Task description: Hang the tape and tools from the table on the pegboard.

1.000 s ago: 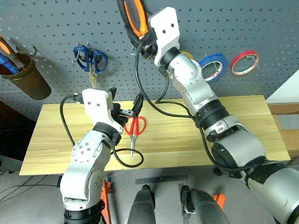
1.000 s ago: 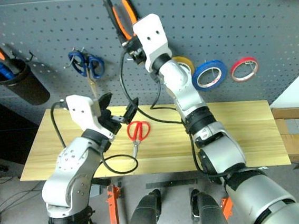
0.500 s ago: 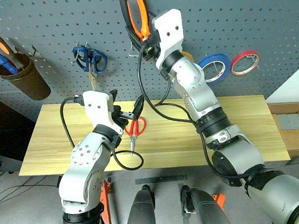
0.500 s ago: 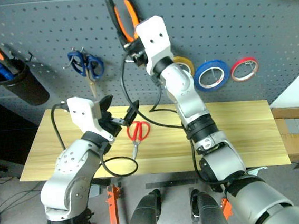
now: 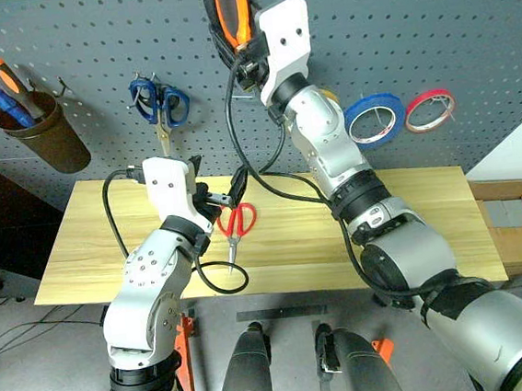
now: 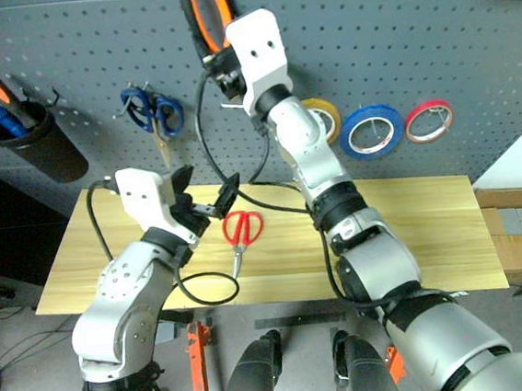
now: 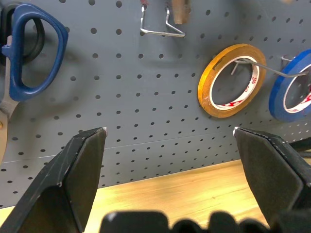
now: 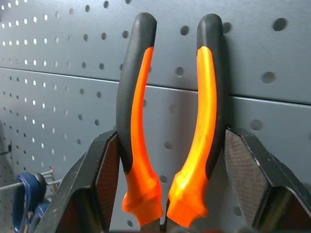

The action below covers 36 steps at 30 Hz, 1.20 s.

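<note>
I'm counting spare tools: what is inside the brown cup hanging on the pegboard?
Sticking out of the brown cup on the pegboard are an orange-handled tool and a blue-handled tool. Their lower ends are covered by the cup's wall, so what kind they are stays hidden.

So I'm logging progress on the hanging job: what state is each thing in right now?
pliers: held handles-up against the pegboard by the right gripper
red-handled scissors: lying on the table
blue tape: hung
yellow tape: hung
red tape: hung
blue-handled scissors: hung
left gripper: open, empty
</note>
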Each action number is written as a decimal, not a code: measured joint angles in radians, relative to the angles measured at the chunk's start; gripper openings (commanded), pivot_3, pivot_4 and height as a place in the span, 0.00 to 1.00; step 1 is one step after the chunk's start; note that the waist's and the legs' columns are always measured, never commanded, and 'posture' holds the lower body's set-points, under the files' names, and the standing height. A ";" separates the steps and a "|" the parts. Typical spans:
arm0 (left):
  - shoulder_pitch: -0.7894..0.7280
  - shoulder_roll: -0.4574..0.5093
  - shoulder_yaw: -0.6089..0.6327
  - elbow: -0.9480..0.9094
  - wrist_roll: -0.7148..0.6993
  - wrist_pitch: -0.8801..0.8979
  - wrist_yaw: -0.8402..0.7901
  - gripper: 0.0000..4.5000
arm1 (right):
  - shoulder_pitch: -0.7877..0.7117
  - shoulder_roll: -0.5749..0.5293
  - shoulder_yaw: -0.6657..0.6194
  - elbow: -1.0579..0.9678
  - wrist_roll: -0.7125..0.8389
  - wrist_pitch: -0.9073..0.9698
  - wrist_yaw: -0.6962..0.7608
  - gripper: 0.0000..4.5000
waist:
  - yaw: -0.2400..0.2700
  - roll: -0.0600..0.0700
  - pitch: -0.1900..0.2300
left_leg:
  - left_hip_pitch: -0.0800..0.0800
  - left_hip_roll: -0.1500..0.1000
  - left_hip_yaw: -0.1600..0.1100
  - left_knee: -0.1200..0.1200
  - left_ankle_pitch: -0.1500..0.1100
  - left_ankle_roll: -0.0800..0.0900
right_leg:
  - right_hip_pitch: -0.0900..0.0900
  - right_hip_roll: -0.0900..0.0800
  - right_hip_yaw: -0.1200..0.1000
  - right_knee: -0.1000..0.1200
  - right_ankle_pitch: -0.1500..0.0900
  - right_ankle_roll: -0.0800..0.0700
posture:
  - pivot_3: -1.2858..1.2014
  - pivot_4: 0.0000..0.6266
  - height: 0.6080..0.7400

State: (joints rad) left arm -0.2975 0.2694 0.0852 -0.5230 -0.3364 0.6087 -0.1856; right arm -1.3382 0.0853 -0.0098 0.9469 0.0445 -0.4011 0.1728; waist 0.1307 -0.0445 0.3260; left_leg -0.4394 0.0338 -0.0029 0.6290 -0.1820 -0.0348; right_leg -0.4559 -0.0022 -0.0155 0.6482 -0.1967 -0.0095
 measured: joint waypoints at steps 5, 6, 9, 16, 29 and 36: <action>0.029 0.006 0.001 -0.050 -0.005 0.045 0.004 1.00 | -0.009 0.008 -0.009 0.124 -0.010 -0.130 -0.041 0.59 | 0.007 0.000 0.000 | 0.001 0.000 0.000 0.000 0.000 0.000 | 0.001 0.000 0.000 0.000 0.000 0.000 | 0.68 0.43 1.00; 0.032 0.009 0.002 -0.058 -0.008 0.051 0.004 1.00 | -0.010 0.007 -0.011 0.132 -0.013 -0.139 -0.048 0.59 | 0.008 0.000 0.000 | 0.001 0.000 0.000 0.000 0.000 0.000 | 0.001 0.000 0.000 0.000 0.000 0.000 | 0.68 0.44 1.00; 0.044 0.024 0.019 -0.086 -0.017 0.075 0.001 1.00 | -0.012 0.010 -0.015 0.155 -0.019 -0.169 -0.068 0.59 | 0.009 0.000 0.000 | 0.002 0.000 0.000 0.000 0.000 0.001 | 0.001 0.000 0.000 0.000 -0.001 0.001 | 0.68 0.46 1.00; 0.049 0.033 0.035 -0.094 -0.019 0.088 -0.002 1.00 | -0.006 0.013 -0.015 0.158 -0.025 -0.181 -0.092 0.59 | 0.013 0.000 0.000 | 0.003 0.000 0.000 0.000 0.000 0.001 | 0.002 0.000 0.001 0.000 -0.002 0.003 | 0.67 0.45 1.00; 0.027 0.032 0.028 -0.087 -0.019 0.084 -0.022 1.00 | 0.012 0.011 -0.010 0.150 -0.074 -0.221 -0.227 0.59 | 0.020 0.000 0.000 | 0.005 0.009 0.001 -0.001 0.000 0.001 | 0.005 0.002 0.000 -0.002 -0.002 0.002 | 0.67 0.43 1.00; 0.031 0.032 0.030 -0.088 -0.019 0.084 -0.022 1.00 | 0.006 0.026 -0.010 0.182 -0.074 -0.235 -0.261 0.59 | 0.032 0.000 0.000 | 0.005 0.010 0.001 -0.001 0.000 0.001 | 0.005 0.003 0.000 -0.002 -0.002 0.002 | 0.68 0.43 1.00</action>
State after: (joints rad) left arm -0.2664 0.3014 0.1153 -0.6106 -0.3557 0.6924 -0.2078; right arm -1.3321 0.1113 -0.0194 1.1286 -0.0298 -0.6356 -0.0877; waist 0.1624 -0.0442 0.3261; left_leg -0.4348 0.0440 -0.0018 0.6276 -0.1818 -0.0343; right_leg -0.4511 0.0006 -0.0158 0.6462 -0.1986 -0.0078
